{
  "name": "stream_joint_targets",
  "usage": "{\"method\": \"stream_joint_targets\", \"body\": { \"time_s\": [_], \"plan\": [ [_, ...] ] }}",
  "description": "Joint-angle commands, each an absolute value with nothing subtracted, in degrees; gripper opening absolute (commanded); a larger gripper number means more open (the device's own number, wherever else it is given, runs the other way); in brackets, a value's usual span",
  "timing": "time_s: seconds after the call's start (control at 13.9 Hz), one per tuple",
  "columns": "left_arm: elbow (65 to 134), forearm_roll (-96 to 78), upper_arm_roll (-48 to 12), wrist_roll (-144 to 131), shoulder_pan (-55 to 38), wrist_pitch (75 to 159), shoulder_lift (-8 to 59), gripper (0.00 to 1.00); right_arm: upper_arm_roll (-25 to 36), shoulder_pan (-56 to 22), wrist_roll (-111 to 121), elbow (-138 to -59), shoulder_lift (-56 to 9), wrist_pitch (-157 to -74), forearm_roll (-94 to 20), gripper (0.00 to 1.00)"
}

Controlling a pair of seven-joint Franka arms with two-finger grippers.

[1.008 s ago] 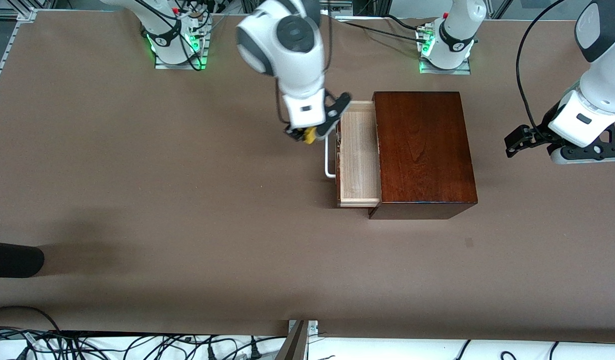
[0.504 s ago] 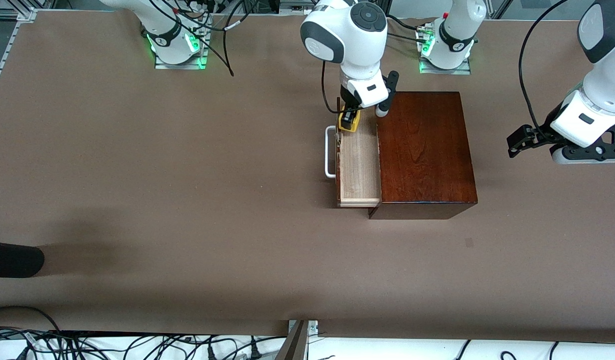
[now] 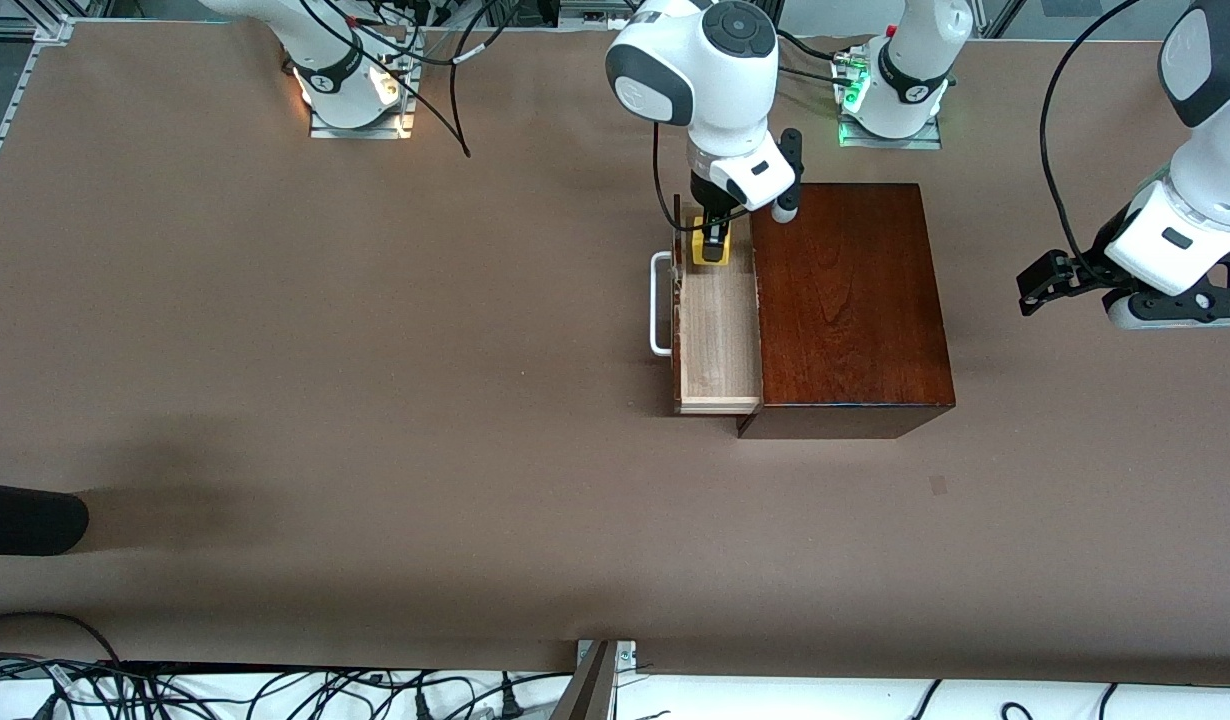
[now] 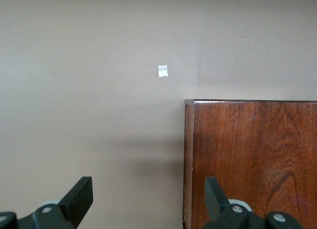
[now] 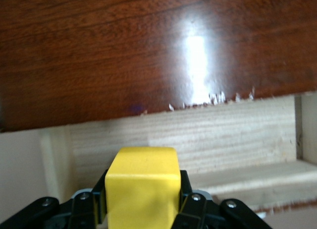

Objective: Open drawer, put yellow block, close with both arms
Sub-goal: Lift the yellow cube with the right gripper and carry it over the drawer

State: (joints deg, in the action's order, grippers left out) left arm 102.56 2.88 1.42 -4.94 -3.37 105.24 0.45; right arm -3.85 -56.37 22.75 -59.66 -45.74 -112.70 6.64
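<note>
**Inspector:** Start at the working pincer. What is it holding?

**Operator:** I have the right gripper (image 3: 715,243) clamped on the yellow block (image 3: 712,250), its fingers pressed against two opposite faces. In the right wrist view the yellow block (image 5: 142,187) sits square between the black fingers (image 5: 188,201). The gripper is over the open drawer (image 3: 717,335), at the end nearest the robot bases.

**Inspector:** State of the drawer?

**Operator:** Pulled out of the dark wooden box (image 3: 845,300) toward the right arm's end of the table, pale floor exposed, white handle (image 3: 660,305) on its front. It appears empty.

**Inspector:** Which step is this, then?

**Operator:** Opening is done; I judge placing is in hand. The next move calls for lowering the block a little within the drawer walls, then releasing it and lifting straight out, clear of the box's top edge.

**Inspector:** And the other arm?

**Operator:** The left gripper (image 3: 1050,280) waits over the table past the box, toward the left arm's end, jaws spread wide and empty. Its wrist view shows a corner of the box (image 4: 252,159) and a small pale mark on the table (image 4: 162,71).

**Inspector:** Anything you cannot confirm?

**Operator:** How high the block is above the drawer floor; the wrist hides that corner in the front view. The drawer's front is seen only edge-on.
</note>
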Motion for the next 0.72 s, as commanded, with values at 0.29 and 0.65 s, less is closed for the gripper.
{"method": "stream_joint_targets", "body": {
  "time_s": [0.29, 0.65],
  "plan": [
    [102.4, 2.2, 1.0, -3.3, -2.6, 105.0, 0.4, 1.00, -3.3, -57.0, 25.0, -57.7, -49.9, -115.1, 10.2, 0.00],
    [102.4, 2.2, 1.0, -3.2, -2.6, 105.0, 0.4, 1.00, -3.3, -56.8, 28.5, -58.2, -50.5, -114.3, 10.3, 0.00]
  ]
}}
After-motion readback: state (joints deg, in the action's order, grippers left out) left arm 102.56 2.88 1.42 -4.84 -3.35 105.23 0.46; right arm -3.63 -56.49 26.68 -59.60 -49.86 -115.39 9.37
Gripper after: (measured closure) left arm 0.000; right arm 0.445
